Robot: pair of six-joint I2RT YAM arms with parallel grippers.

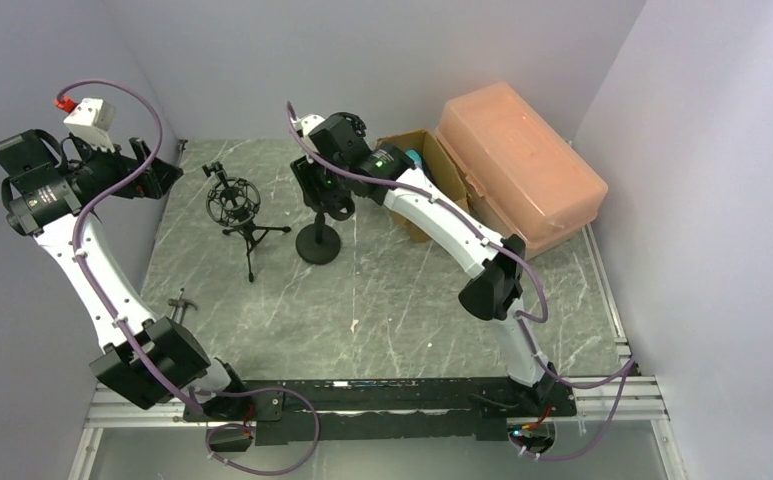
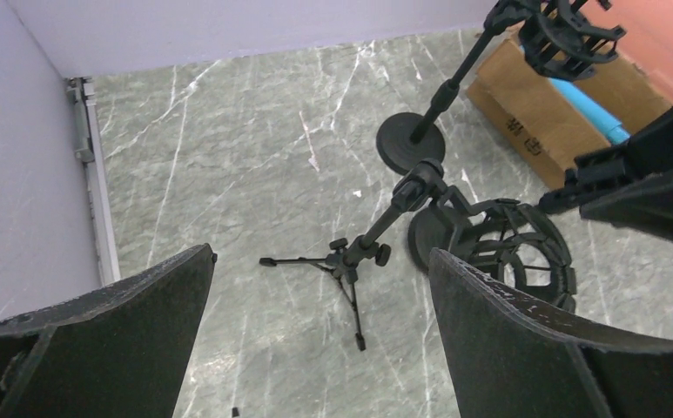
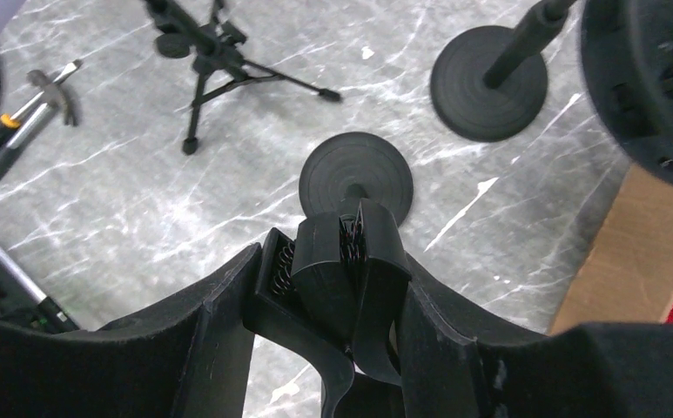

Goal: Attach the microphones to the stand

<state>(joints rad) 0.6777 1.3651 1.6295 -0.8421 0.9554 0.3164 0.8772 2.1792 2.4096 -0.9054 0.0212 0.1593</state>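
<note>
- At upper centre of the top view, right gripper (image 3: 343,254) is clenched on the spring clip (image 3: 326,283) of the round-base stand (image 3: 333,174).
- Left gripper (image 2: 322,261) is released and empty.
- Light blue microphone (image 2: 589,109) lies in the cardboard box (image 2: 524,122); likely light, rigid and slick, so take it mid-barrel.

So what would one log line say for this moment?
left hand: open, empty | right hand: shut on stand clip | tripod stand: no microphone | blue microphone: in cardboard box
</note>
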